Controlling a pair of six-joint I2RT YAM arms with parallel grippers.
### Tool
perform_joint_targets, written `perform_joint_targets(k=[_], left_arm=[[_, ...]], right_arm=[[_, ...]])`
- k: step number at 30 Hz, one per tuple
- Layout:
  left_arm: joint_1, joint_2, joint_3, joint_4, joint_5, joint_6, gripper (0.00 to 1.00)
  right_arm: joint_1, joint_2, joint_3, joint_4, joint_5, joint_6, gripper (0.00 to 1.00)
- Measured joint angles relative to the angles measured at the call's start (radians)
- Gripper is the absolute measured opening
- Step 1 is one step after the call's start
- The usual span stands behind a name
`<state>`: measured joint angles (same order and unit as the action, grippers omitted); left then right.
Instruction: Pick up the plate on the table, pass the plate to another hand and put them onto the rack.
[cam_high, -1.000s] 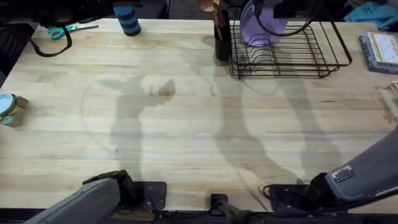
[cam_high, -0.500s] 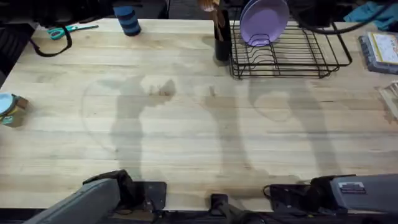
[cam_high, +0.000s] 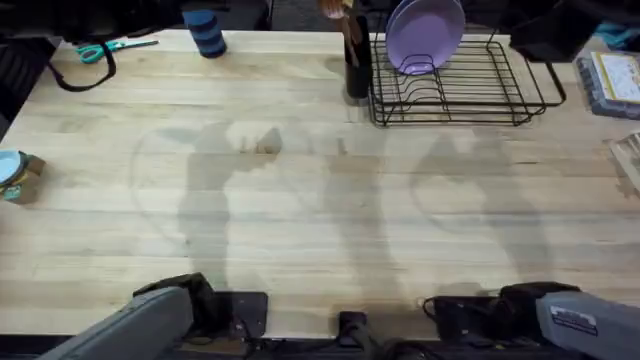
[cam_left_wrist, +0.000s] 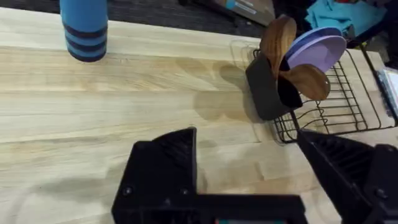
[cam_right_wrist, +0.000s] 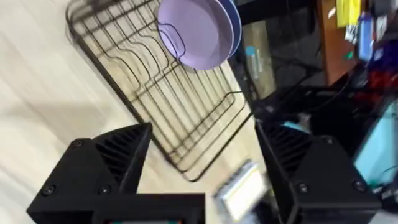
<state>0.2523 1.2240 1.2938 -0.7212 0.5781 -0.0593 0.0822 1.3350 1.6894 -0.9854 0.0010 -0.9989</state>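
Observation:
The lavender plate (cam_high: 425, 35) stands upright in the slots at the left end of the black wire rack (cam_high: 470, 90), at the back right of the table (cam_high: 300, 200). In the right wrist view the plate (cam_right_wrist: 193, 34) leans against a bluer plate (cam_right_wrist: 234, 25) behind it. My right gripper (cam_right_wrist: 204, 134) hovers open and empty above the rack (cam_right_wrist: 168, 106), apart from the plate; overhead it is a dark shape (cam_high: 545, 35) by the rack's right end. My left gripper (cam_left_wrist: 245, 137) is open and empty high over the table, facing the plate (cam_left_wrist: 323, 53).
A dark utensil cup (cam_high: 357, 70) with wooden spoons stands just left of the rack. A blue striped cup (cam_high: 205, 32), scissors (cam_high: 105, 47) and a black cable (cam_high: 80, 78) lie at the back left. A small tin (cam_high: 15, 175) is at the left edge, a box (cam_high: 610, 85) at the right.
My right gripper, over the plate a second ago, has let it go and drawn off to the right. The plate stays standing in the rack. The left arm has not moved.

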Motion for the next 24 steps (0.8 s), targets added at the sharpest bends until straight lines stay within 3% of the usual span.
perform_joint_targets(k=[1, 2, 14, 20, 24], left_arm=[[0.000, 0.000, 0.000, 0.000, 0.000, 0.000, 0.995], [0.000, 0.000, 0.000, 0.000, 0.000, 0.000, 0.995], [0.000, 0.000, 0.000, -0.015, 0.000, 0.000, 0.996], [-0.006, 0.000, 0.000, -0.018, -0.005, 0.000, 0.995], [-0.038, 0.000, 0.000, -0.019, -0.035, 0.000, 0.995]], right_arm=[[0.000, -0.011, 0.000, -0.008, 0.001, 0.044, 0.993], [0.000, -0.048, 0.000, -0.048, 0.003, 0.210, 0.993], [0.000, -0.063, 0.000, -0.137, 0.002, 0.770, 0.993], [0.000, -0.063, 0.000, -0.145, 0.002, 0.908, 0.993], [0.000, -0.063, 0.000, -0.150, 0.002, 0.957, 0.993]])
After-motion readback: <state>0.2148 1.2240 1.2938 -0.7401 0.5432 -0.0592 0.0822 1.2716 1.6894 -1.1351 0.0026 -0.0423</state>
